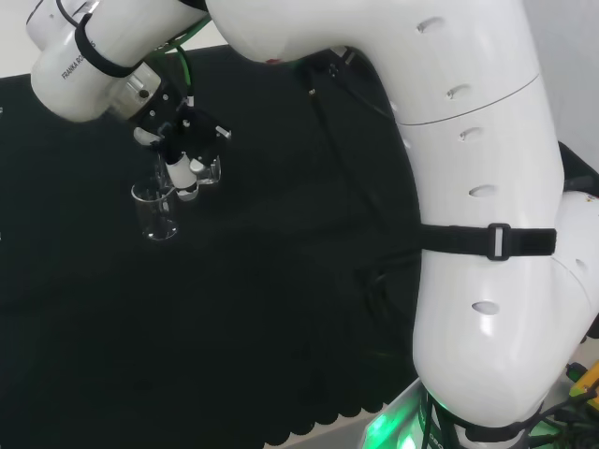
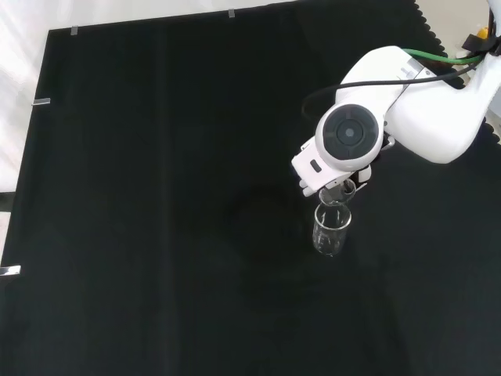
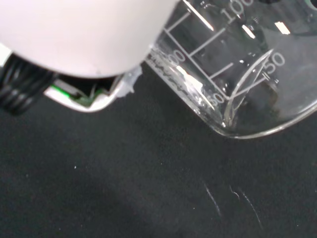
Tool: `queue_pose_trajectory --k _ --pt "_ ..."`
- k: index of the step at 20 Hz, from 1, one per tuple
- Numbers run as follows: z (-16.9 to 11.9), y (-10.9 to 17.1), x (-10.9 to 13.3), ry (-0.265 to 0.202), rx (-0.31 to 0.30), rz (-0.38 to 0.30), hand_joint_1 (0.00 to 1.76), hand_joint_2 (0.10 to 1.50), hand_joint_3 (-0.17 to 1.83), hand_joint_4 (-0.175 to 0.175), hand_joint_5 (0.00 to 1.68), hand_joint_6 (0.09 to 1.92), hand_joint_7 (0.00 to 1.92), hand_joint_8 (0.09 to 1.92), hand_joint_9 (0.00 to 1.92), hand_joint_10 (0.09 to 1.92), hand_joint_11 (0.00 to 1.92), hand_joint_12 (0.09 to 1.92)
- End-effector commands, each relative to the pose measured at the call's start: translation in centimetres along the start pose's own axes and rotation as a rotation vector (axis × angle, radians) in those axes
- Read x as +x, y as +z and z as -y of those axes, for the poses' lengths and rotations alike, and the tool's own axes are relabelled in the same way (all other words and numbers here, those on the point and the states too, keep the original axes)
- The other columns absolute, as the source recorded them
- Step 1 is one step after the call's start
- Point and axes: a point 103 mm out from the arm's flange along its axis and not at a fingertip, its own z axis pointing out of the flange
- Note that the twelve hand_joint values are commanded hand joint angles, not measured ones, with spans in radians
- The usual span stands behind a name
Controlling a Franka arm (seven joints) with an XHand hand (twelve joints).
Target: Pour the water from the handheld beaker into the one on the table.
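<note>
Two beakers, head view: a clear glass beaker standing on the cloth (image 1: 155, 211) is upright, and a second clear glass beaker in the hand (image 1: 208, 170) sits just to its right and slightly higher.
Hand, head view: the black and white hand (image 1: 180, 140) hangs from the white arm (image 1: 468, 187), its fingers (image 1: 178, 176) curled down around the held beaker, and they reach over the rim of the standing one.
Bench, head view: the black cloth (image 1: 234, 327) covers the bench around both pieces.
Standing beaker, front view: it stands upright (image 2: 332, 229) directly below the round grey cap of the arm's link (image 2: 348, 135).
Held beaker, front view: its glass (image 2: 338, 193) shows just above the standing beaker's rim, tilted toward it; whether the two touch cannot be told.
Hand, front view: largely hidden behind the link.
Held beaker, wrist view: its graduated wall (image 3: 237, 74) lies tilted, close to the camera, beside a blurred white part of the hand (image 3: 84, 34).
Water: none can be made out plainly.
</note>
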Motion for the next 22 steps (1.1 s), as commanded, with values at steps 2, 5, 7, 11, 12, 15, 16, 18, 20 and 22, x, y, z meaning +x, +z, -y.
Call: queue_pose_trajectory --k 2,5,7,11,12,15,16,18,20,22 --pt "-0.03 -0.11 -0.06 0.001 0.014 0.007 1.31 0.5 0.99 -0.175 1.2 0.93 1.27 0.89 1.67 0.76 1.4 0.73" --pt "-0.04 -0.1 -0.17 -0.001 0.014 0.008 1.31 0.5 0.99 -0.175 1.2 0.93 1.27 0.89 1.67 0.76 1.4 0.73" --pt "-0.07 -0.12 -0.02 -0.003 0.015 0.015 1.31 0.5 0.99 -0.175 1.2 0.93 1.27 0.9 1.66 0.75 1.4 0.73" --pt "-0.06 -0.03 -0.06 -0.008 0.009 0.017 1.31 0.5 0.99 -0.175 1.2 0.93 1.27 0.89 1.66 0.75 1.4 0.73" --pt "-0.06 -0.02 -0.05 -0.008 0.009 0.025 1.31 0.5 0.99 -0.175 1.2 0.93 1.27 0.89 1.66 0.75 1.4 0.73" --pt "-0.06 0.06 -0.13 -0.007 0.012 0.03 1.31 0.5 0.99 -0.175 1.2 0.93 1.27 0.89 1.66 0.75 1.4 0.73" --pt "-0.06 0.06 -0.19 -0.006 0.014 0.032 1.31 0.5 0.99 -0.175 1.2 0.93 1.27 0.89 1.66 0.75 1.41 0.73" --pt "-0.07 0.02 -0.27 -0.005 0.022 0.036 1.31 0.5 0.99 -0.175 1.2 0.93 1.27 0.89 1.66 0.75 1.41 0.73" --pt "-0.03 -0.03 -0.32 -0.003 0.02 0.049 1.31 0.5 0.99 -0.175 1.2 0.93 1.27 0.89 1.66 0.75 1.41 0.72" --pt "-0.03 -0.14 -0.36 -0.001 0.024 0.053 1.31 0.5 0.99 -0.175 1.2 0.93 1.27 0.89 1.66 0.75 1.41 0.72"
